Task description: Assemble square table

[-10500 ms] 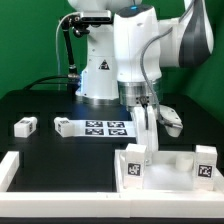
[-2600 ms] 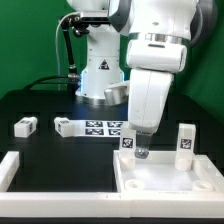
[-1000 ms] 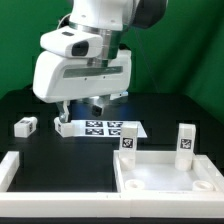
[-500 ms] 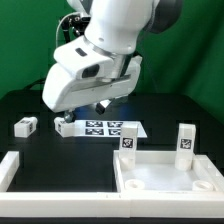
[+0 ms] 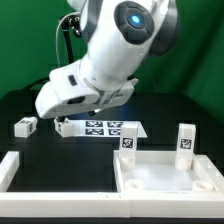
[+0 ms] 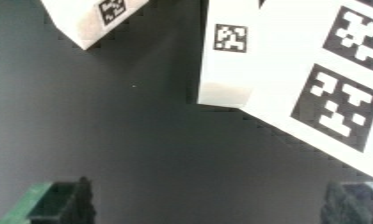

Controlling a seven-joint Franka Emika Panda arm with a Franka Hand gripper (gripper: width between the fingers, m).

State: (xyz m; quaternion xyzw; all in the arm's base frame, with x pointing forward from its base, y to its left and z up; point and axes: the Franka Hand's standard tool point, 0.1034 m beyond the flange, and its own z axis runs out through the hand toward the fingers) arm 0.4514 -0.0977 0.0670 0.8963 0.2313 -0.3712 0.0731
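halfway-ish: square table panel on worktop, exterior view's right; two legs upright at its far corners, probably seated, can't confirm; two loose legs to go, near marker board; fingers apart, empty, hovering there

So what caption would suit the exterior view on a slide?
Arm leans over the marker board and a loose leg; tabletop carries two upright legs.

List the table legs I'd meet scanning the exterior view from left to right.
first loose leg → second loose leg → first upright leg → second upright leg
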